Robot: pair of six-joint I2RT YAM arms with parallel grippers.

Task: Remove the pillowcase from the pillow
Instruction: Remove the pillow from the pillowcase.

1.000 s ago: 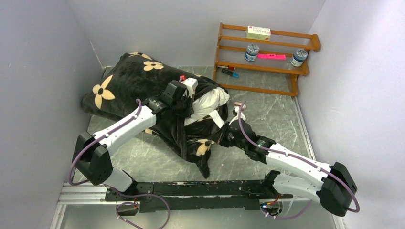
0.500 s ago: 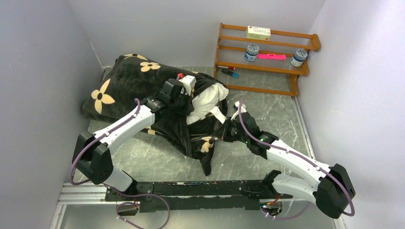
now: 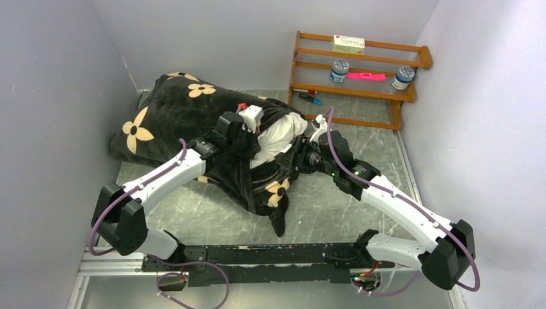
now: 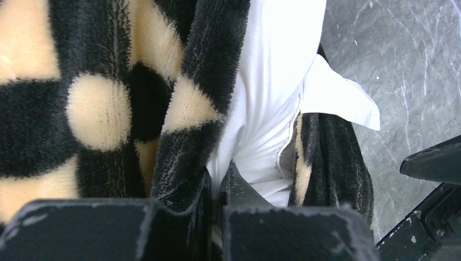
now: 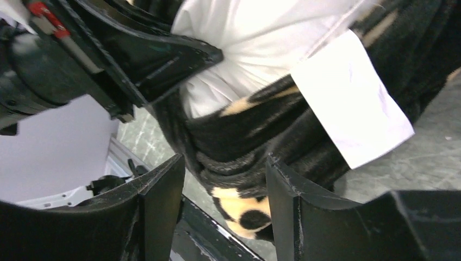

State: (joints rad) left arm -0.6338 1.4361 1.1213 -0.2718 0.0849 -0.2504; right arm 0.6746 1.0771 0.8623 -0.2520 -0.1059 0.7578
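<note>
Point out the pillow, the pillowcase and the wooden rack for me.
pillow (image 3: pixel 278 136), top external view, on the exposed white bulge.
pillowcase (image 3: pixel 174 116), top external view, on black plush between two flowers.
wooden rack (image 3: pixel 354 121), top external view, on its bottom rail.

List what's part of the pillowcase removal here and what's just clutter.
Job in hand:
pillowcase
pillow
left gripper
right gripper

Lying about:
wooden rack
jar
second jar
pink marker
small box
dark marker
</note>
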